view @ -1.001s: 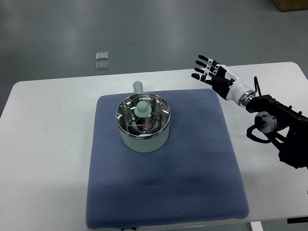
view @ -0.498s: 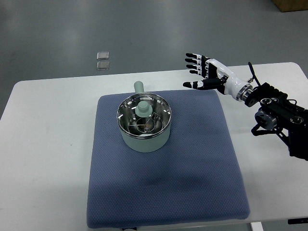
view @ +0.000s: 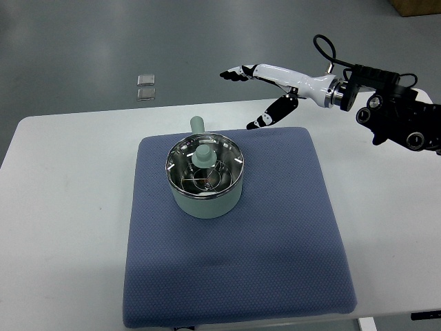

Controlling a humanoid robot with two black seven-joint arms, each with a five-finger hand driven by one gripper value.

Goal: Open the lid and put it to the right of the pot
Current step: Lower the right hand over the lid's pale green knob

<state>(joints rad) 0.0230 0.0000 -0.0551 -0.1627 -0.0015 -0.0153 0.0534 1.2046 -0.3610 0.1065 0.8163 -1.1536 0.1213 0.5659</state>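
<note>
While right hand (view: 265,86) hovers spread wide, glass lid (view: 204,164) caps round mint pot (view: 205,196), quilted blue mat (view: 275,234).

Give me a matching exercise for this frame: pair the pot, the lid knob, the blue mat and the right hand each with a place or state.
Things:
1. pot
2. lid knob
3. blue mat
4. right hand

Places or states:
A. fingers spread, holding nothing, above the mat's far right corner
B. lying flat on the white table
C. standing on the mat, handle pointing to the far side
D. at the middle of the glass lid, on top of the pot

Pairs: 1-C, 2-D, 3-B, 4-A
</note>
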